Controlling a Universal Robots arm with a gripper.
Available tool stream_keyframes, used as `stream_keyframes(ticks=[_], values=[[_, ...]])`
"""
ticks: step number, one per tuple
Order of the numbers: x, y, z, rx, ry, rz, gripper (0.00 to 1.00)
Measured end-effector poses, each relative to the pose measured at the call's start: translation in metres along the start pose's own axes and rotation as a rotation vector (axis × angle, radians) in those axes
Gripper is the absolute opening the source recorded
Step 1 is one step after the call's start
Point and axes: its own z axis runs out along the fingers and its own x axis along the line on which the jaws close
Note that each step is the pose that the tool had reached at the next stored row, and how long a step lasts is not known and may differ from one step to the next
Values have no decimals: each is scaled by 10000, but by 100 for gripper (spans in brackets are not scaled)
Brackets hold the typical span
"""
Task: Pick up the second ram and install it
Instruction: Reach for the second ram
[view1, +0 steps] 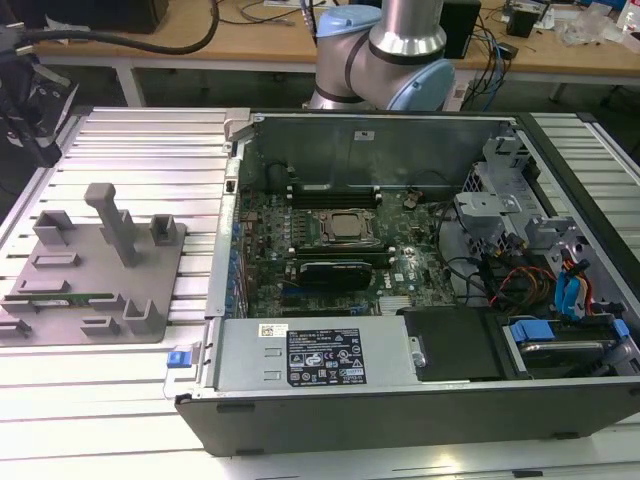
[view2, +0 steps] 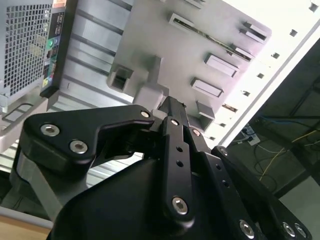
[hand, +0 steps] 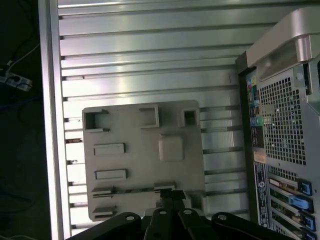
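Note:
The second ram (view1: 75, 297) is a thin green stick lying in the holders of the grey fixture plate (view1: 60, 325), on the exterior view's left, beside the open computer case (view1: 400, 260). Both wrist views show the ram from above as a narrow strip (hand: 132, 189) (view2: 210, 37) between two grey holders. My gripper (hand: 173, 194) (view2: 172, 104) hangs well above the plate. Its black fingers are shut with nothing between them, and their tips point at the plate close to one end of the ram. The gripper and the ram do not touch.
Grey plastic blocks and a tall grey post (view1: 112, 215) stand on the fixture plate. The case holds the motherboard with the processor socket (view1: 345, 228), a black card (view1: 335, 272) and cables at the exterior view's right. Ribbed aluminium table (hand: 150, 55) surrounds the plate.

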Motion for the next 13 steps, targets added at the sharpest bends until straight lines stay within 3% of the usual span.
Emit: stream_keyframes(ticks=[6,13], values=[[162,-15,67,0,0,0,8],[275,-59,140,-1,0,-1,8]])
